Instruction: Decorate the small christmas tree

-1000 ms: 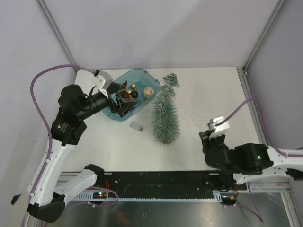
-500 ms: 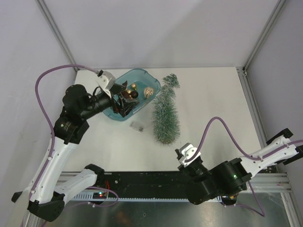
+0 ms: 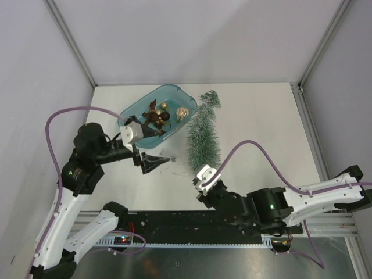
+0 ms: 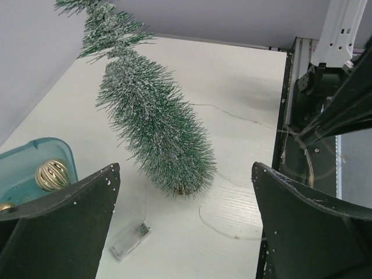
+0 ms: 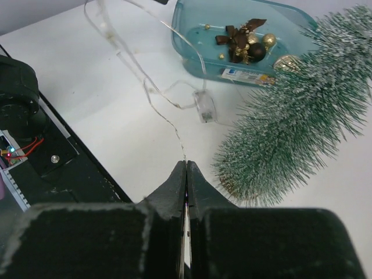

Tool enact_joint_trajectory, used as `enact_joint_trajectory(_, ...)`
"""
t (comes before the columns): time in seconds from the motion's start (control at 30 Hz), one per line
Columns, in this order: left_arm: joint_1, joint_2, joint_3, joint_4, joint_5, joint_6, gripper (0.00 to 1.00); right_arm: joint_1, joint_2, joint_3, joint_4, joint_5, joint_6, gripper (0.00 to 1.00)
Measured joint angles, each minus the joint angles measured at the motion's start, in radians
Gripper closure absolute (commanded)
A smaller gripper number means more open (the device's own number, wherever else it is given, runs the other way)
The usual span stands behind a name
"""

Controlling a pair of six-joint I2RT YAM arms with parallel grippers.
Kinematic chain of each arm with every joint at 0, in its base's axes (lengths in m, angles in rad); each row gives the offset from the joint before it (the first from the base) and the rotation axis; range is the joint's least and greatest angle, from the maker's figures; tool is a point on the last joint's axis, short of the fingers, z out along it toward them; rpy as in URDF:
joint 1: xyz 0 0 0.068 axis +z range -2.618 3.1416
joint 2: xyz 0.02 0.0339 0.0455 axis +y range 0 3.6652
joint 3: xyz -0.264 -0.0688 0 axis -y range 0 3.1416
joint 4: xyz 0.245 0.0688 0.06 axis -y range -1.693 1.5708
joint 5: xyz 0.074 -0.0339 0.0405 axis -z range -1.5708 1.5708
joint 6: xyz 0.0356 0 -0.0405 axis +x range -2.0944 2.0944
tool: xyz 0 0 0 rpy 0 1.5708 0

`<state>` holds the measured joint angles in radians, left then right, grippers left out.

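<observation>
Nearest the arms, the right gripper (image 5: 186,174) is pinching shut on the thin wire (image 5: 179,141) of a light string. The wire is running up to a little clear box (image 5: 204,107) lying on the table (image 3: 261,116); the left gripper (image 4: 186,226) is hanging wide open near that box, holding nothing. A bit farther off, the small christmas tree (image 3: 203,142) is standing upright, just beside the teal tub (image 3: 132,107) holding baubles (image 3: 183,113). I think the lights are going on first; next the wire is needing a gentle lift onto the tree.
</observation>
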<state>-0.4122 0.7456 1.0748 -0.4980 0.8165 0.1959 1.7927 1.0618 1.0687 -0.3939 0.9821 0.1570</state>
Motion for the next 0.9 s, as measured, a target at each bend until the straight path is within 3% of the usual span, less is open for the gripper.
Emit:
enact_joint_trajectory(0.2, 0.0, -0.063, -0.021, -0.046, 0.007, 0.088, 0.01, -0.099, 0.037, 0.0, 0.062, -0.148, -0.05, 1.0)
enact_joint_trajectory(0.53, -0.001, -0.091, -0.027, -0.182, 0.001, 0.276, 0.0, -0.156, 0.037, 0.0, 0.086, -0.23, -0.075, 1.0)
enact_joint_trajectory(0.9, -0.001, -0.082, -0.046, -0.053, -0.415, 0.319, 0.0, -0.172, 0.037, 0.0, 0.079, -0.257, -0.076, 1.0)
